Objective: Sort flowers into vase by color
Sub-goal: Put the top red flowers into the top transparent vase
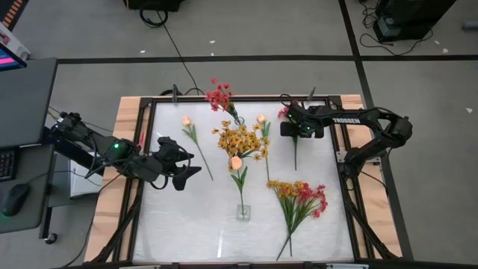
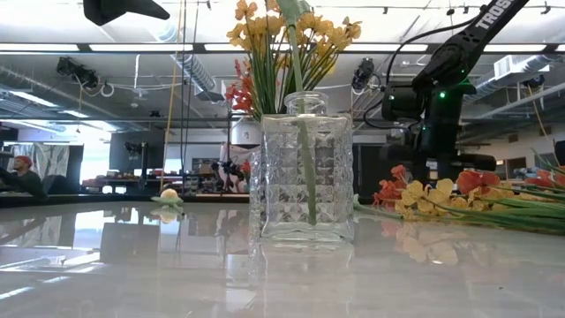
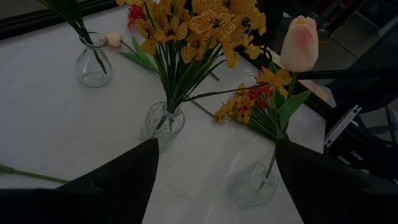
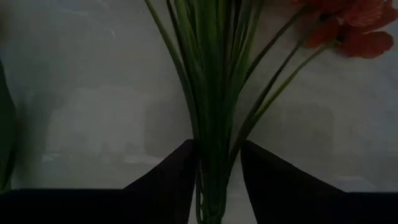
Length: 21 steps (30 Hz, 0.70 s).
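Flowers approx. half sorted: red sprigs point(image 1: 219, 95), yellow-orange cluster point(image 1: 240, 140) and peach tulip point(image 1: 236, 163) stand in clear glass vases, two peach tulips point(image 1: 187, 121) and mixed bunch point(image 1: 300, 196) lie on table point(image 1: 321, 224); right pincer point(image 1: 293, 128) closing around red sprig stems point(image 4: 214, 124), left pincer point(image 1: 187, 164) apart, idle.

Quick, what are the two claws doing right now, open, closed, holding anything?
Left claw: open, empty, hovering over the white table.
Right claw: closing around the thin green stems of a red-blossomed flower sprig lying on the table.
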Each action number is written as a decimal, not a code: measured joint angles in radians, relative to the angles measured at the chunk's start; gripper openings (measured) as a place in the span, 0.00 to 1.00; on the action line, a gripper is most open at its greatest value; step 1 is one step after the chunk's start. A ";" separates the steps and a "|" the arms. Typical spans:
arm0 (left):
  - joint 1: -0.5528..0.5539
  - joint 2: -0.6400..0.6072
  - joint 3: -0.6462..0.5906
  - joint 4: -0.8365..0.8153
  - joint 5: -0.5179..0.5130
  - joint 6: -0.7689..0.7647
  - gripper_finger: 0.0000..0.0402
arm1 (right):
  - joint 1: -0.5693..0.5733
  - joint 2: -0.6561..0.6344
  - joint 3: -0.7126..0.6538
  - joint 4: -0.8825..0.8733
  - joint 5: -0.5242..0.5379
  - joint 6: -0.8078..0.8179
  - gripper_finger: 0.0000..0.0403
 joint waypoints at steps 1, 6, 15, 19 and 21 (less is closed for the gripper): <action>0.000 0.000 0.000 0.000 0.000 0.000 0.82 | 0.000 0.000 0.000 0.000 0.000 0.000 0.32; 0.000 0.000 0.000 0.000 0.000 0.000 0.82 | 0.000 0.000 0.000 0.000 0.000 0.000 0.28; 0.000 0.000 0.000 0.000 0.000 0.000 0.82 | 0.000 0.000 0.000 0.000 -0.022 -0.003 0.16; 0.000 0.000 0.000 0.000 0.000 0.000 0.82 | 0.000 0.000 0.000 0.000 -0.034 -0.004 0.09; 0.000 0.000 0.000 0.000 0.000 0.000 0.82 | 0.001 0.000 0.000 0.002 -0.043 -0.003 0.06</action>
